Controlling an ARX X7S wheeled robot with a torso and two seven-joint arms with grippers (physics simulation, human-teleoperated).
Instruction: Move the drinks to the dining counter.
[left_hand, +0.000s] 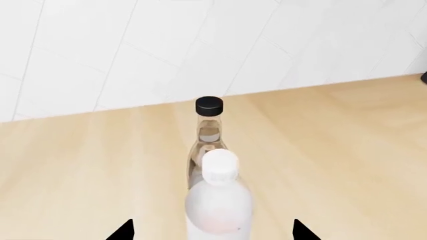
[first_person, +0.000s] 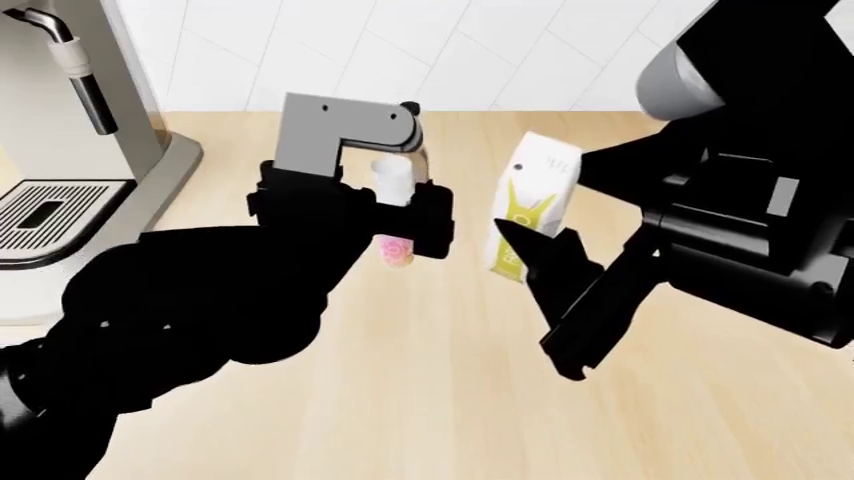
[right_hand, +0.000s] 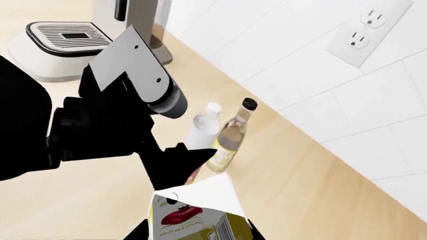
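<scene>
The two bottles are seen standing upright on the wood worktop (first_person: 400, 400), against the white tiled wall (left_hand: 200, 40). The coffee machine (first_person: 67, 150) is located at 9 o'clock in the head view.

Left gripper (left_hand: 212, 231): fingers spread wide, one fingertip on either side of the slim white bottle (left_hand: 219, 200), which sits between them; no contact can be confirmed. The clear glass bottle (left_hand: 208, 135), black-capped, is placed directly behind the white bottle, toward 12 o'clock in the left wrist view.

Right gripper (first_person: 561, 290): positioned at the carton (first_person: 534, 205), which lies at about 1 o'clock from the head-view centre, just beside the bottles. In the right wrist view the carton (right_hand: 197, 215) is seen close under the camera; whether the jaws are closed on it cannot be told.

An outlet (right_hand: 367, 30) is noted on the wall.
</scene>
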